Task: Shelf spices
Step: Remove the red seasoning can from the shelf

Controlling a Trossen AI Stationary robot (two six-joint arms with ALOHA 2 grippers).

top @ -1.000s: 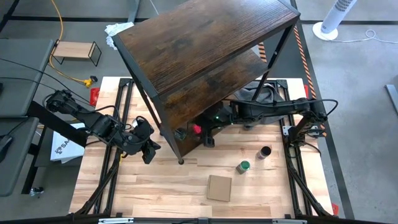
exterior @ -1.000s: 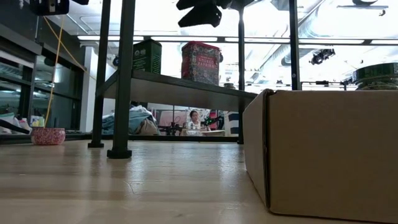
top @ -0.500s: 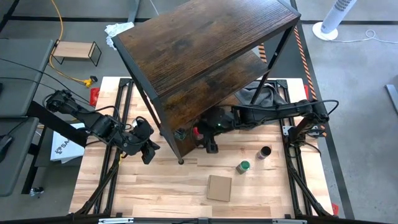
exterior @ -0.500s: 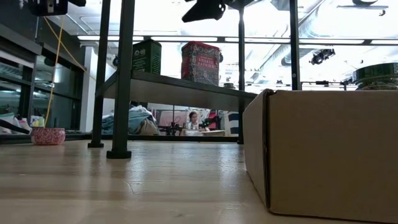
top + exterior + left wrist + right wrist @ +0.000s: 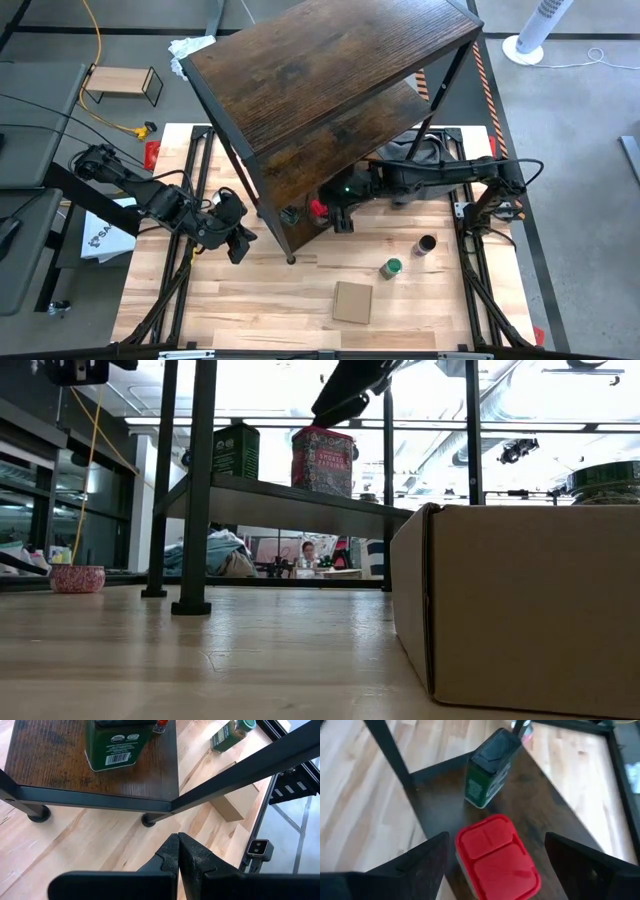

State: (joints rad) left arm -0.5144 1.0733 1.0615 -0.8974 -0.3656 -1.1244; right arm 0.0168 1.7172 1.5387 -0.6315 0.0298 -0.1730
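Right gripper [image 5: 492, 860] has shifted since the earlier frames: in the low view its dark fingers now sit lower, just above the red boxy tin [image 5: 322, 460], where before they hung higher with a clear gap. Jaws stand wide, one on each side of the red lid in the right wrist view, no contact visible, so the tin looks not yet grasped and standing upright on the lowest board of the shelf [image 5: 330, 80]. Dark green tin [image 5: 487, 767] stands on the same board just beside it.

Left gripper [image 5: 178, 852] hovers over the table off the shelf's left front leg, fingers pressed together, holding nothing.

Still on the table: green-lidded jar [image 5: 391, 267] and dark jar [image 5: 426, 245], near each other right of the shelf; cardboard box [image 5: 352, 302] nearer the front. The dark jar looks to be the purple-lidded spice.

Step in hand, my read: lower the right gripper around the red tin and close on it. Do it well by keeping the jaws wide until they are around the lid, moving in along the line of entry, not sideways, since either finger could tip the red tin or nudge the green one. Mind the black frame leg and the board overhead. Once done with the tin, go for the green-lidded jar, the closer of the two.
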